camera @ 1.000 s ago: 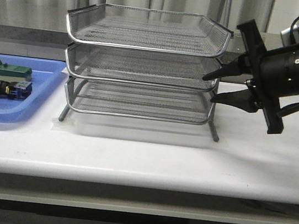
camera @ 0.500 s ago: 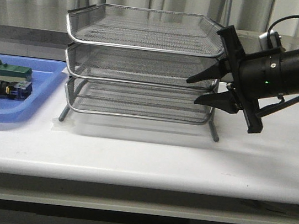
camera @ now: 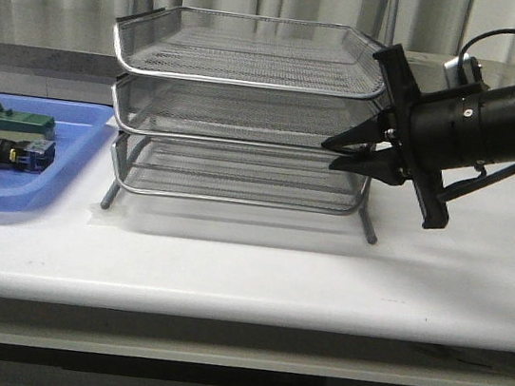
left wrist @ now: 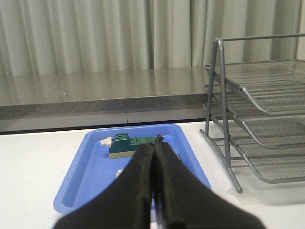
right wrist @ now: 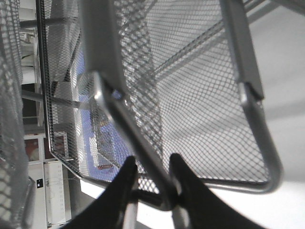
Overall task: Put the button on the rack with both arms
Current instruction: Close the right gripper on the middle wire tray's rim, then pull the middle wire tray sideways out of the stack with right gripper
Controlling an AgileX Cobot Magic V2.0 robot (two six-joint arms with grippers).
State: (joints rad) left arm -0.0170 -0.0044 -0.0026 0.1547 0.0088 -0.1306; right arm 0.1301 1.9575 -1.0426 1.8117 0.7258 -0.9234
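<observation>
Right gripper (camera: pixel 332 154) narrows since half a second ago, now closing on rack (camera: pixel 241 104) rim, middle tier's right; left gripper (left wrist: pixel 155 143) together.

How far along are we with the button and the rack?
Early. The right gripper is closing on the rack at its middle tier's rim. The button lies in the blue tray, ungrasped; the left gripper is shut, empty. Picking and placing remain.

Right gripper (camera: pixel 340 154) reaching sideways, fingers nearly closed, left gripper (left wrist: pixel 155 145) fingers pressed together
</observation>
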